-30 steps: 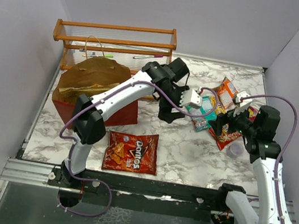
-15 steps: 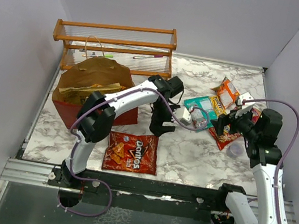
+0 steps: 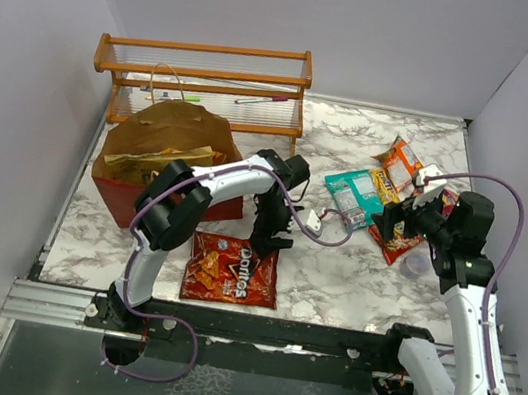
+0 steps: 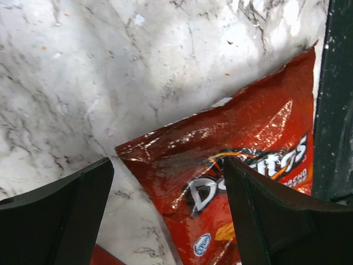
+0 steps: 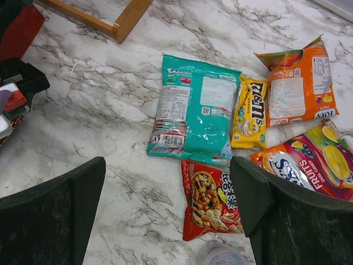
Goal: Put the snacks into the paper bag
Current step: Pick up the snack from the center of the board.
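left tool point(image 4: 168, 165) spread over a corner of the flat red foil doritos bag point(image 4: 248, 143), likely lining up a pinch; right tool point(image 5: 168, 165) spread, empty, above the teal foil packet point(image 5: 193, 110).

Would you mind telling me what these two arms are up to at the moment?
Two arms are packing snacks into the paper bag, which stands at the left. The left gripper, open and empty, hovers over a corner of the red Doritos bag, which lies flat. The right gripper, also open and empty, hangs above loose snacks: a teal packet, a yellow M&M's packet, an orange packet and a small red packet.
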You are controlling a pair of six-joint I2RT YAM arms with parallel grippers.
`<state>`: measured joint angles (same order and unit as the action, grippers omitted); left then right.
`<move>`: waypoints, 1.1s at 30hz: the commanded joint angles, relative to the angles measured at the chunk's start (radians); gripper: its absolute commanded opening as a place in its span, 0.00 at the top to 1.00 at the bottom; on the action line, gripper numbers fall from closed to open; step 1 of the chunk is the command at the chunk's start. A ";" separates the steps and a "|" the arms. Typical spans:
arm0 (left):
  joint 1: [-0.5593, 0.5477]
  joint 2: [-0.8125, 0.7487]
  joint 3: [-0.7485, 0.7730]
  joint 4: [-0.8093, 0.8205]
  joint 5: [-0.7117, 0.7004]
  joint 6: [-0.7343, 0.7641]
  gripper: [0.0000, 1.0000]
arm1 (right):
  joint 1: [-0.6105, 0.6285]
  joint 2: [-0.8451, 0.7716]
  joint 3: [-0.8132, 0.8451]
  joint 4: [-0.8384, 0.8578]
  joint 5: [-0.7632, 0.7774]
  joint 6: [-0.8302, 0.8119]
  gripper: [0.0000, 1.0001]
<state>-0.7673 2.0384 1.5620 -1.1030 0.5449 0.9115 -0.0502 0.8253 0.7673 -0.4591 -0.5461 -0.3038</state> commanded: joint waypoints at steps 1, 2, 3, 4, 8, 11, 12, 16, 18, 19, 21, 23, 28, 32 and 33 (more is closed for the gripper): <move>0.016 -0.024 0.000 0.068 0.063 0.033 0.17 | -0.011 0.005 -0.010 0.034 0.018 -0.020 0.05; 0.018 -0.020 0.001 0.068 0.067 0.034 0.17 | -0.011 0.004 -0.010 0.032 0.017 -0.022 0.05; 0.020 -0.010 0.002 0.067 0.070 0.038 0.17 | -0.011 0.004 -0.010 0.031 0.017 -0.023 0.05; 0.021 -0.002 0.004 0.063 0.075 0.043 0.18 | -0.011 0.003 -0.010 0.032 0.017 -0.024 0.05; 0.021 0.031 0.012 0.026 0.106 0.066 0.23 | -0.011 0.000 -0.012 0.032 0.013 -0.026 0.05; 0.020 0.045 0.014 0.011 0.147 0.087 0.28 | -0.012 -0.001 -0.015 0.031 0.015 -0.027 0.05; 0.020 0.048 0.016 0.010 0.163 0.092 0.30 | -0.012 0.000 -0.015 0.033 0.018 -0.027 0.05; 0.021 0.067 0.030 0.005 0.203 0.108 0.44 | -0.013 0.012 -0.017 0.034 0.029 -0.028 0.06; 0.020 0.074 0.032 0.004 0.212 0.108 0.48 | -0.013 0.014 -0.018 0.035 0.025 -0.028 0.06; 0.021 0.075 0.031 0.004 0.215 0.109 0.51 | -0.013 0.015 -0.018 0.034 0.019 -0.029 0.06; 0.021 0.073 0.030 0.001 0.222 0.107 0.59 | -0.013 0.014 -0.016 0.034 0.013 -0.029 0.06; 0.020 0.067 0.035 -0.011 0.236 0.106 0.69 | -0.013 0.013 -0.016 0.032 0.008 -0.029 0.06; 0.018 0.043 0.077 -0.059 0.262 0.091 1.00 | -0.013 -0.011 -0.015 0.032 0.003 -0.027 0.06; 0.013 -0.022 0.082 -0.086 0.264 0.075 1.00 | -0.013 -0.018 -0.013 0.031 0.000 -0.029 0.06; 0.010 -0.044 0.082 -0.089 0.263 0.072 1.00 | -0.013 -0.019 -0.014 0.031 0.003 -0.028 0.06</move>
<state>-0.7479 2.0949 1.6192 -1.1393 0.7460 0.9859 -0.0547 0.8246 0.7559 -0.4553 -0.5419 -0.3195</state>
